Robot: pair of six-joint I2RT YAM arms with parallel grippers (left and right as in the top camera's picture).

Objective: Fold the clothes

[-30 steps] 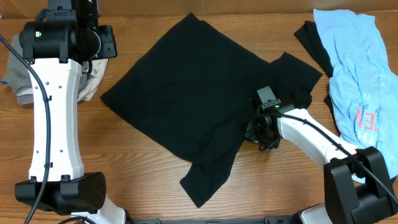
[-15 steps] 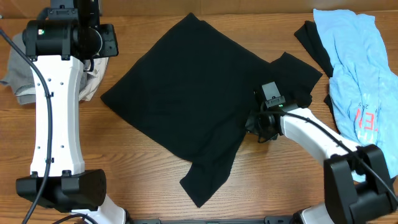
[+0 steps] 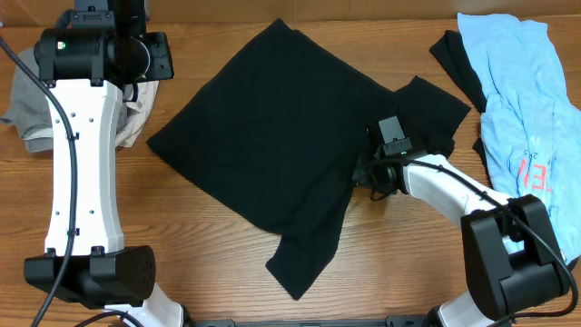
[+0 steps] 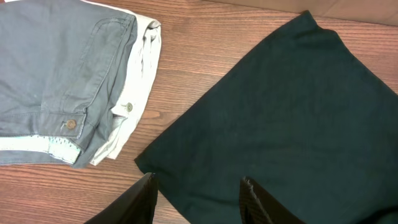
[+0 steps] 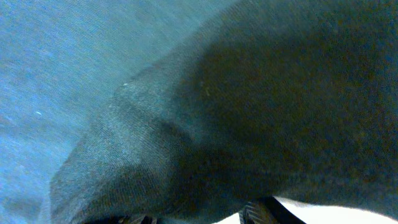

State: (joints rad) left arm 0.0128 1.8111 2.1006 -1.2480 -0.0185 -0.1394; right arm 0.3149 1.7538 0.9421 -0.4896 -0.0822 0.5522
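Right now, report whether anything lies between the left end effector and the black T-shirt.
Nothing visible does. The left end effector hangs open directly over a corner of the black T-shirt, with no object between them. The folded grey trousers lie off to the side, not touching the shirt.

The overhead camera looks straight down on the wooden worktop [image 3: 209, 236] from well above. The robot's side lies at 6 o'clock of its frame and the black T-shirt [image 3: 272, 136] at centre.

The left wrist camera is high over the worktop, tilted down past the left hand [image 4: 198, 180] at 6 o'clock of its view. It takes in the grey trousers [image 4: 50, 74] at 10 o'clock and one corner of the T-shirt toward 3 o'clock. The overhead view shows that same patch between 9 and 10 o'clock.

The right wrist camera sits hard against the T-shirt, whose blurred weave fills the frame. The right hand [image 5: 198, 218] barely shows at 6 o'clock.
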